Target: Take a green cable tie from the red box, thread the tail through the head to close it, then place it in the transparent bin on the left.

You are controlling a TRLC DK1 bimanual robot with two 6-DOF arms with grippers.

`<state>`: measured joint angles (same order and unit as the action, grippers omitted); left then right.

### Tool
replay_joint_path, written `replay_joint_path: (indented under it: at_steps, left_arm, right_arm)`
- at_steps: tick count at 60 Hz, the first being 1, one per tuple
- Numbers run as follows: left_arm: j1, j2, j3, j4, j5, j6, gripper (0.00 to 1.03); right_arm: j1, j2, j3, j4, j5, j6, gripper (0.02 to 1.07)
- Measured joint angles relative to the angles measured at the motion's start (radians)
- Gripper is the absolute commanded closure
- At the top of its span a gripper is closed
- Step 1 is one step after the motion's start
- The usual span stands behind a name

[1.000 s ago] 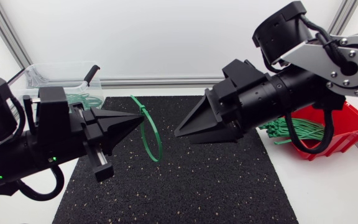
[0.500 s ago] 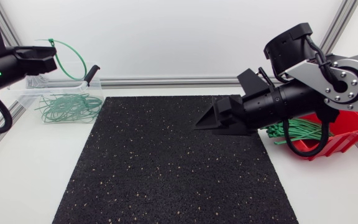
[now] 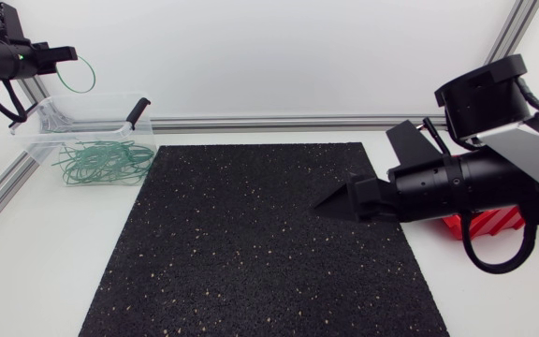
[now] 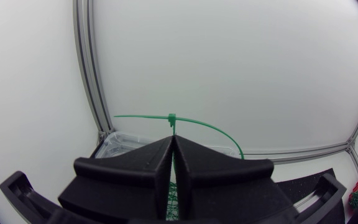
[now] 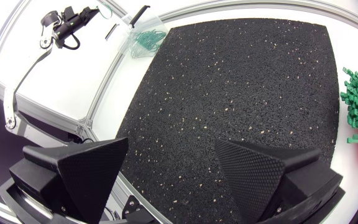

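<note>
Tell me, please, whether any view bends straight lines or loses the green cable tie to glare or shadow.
Head view: even light, rails straight, the cable tie in the left gripper plainly lit. Left wrist view: fisheye bows the rails; the tie's head shows clear above the fingers. Right wrist view: the edges of the black mat curve; no glare.

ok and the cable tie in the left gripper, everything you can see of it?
The cable tie is thin green plastic, closed into a loop: its tail runs through the small square head and sticks out past it. The left gripper is shut on it right by the head, holding it in the air near the transparent bin, touching nothing else.
</note>
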<state>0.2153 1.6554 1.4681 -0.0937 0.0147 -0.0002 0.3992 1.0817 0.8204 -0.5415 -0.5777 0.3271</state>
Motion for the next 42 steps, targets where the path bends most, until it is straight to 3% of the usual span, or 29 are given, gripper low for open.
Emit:
replay_joint_path:
  at_steps: [3,4,10,16,28,42]
  left_arm:
    - [0.0,0.058,0.047,-0.06,-0.022,0.0,0.97]
    - [-0.001,0.077,0.061,-0.078,-0.027,0.0,0.91]
    - [-0.002,0.198,0.153,-0.22,-0.049,0.0,0.34]
    - [-0.01,0.262,0.167,-0.284,-0.08,0.0,0.03]
    - [-0.046,0.186,0.096,-0.275,-0.085,0.001,0.03]
    - [-0.116,-0.076,-0.215,-0.086,-0.084,0.015,0.03]
  right_arm:
    - [-0.002,-0.013,-0.012,0.0,0.003,-0.006,0.06]
    - [-0.002,-0.018,-0.016,-0.001,0.003,-0.01,0.06]
    - [-0.003,-0.045,-0.038,-0.008,0.006,-0.019,0.06]
    - [-0.009,-0.079,-0.048,-0.024,0.006,-0.023,0.06]
    - [-0.07,-0.117,-0.05,-0.03,0.029,-0.061,0.06]
    - [-0.25,-0.158,-0.109,0.032,0.097,-0.164,0.06]
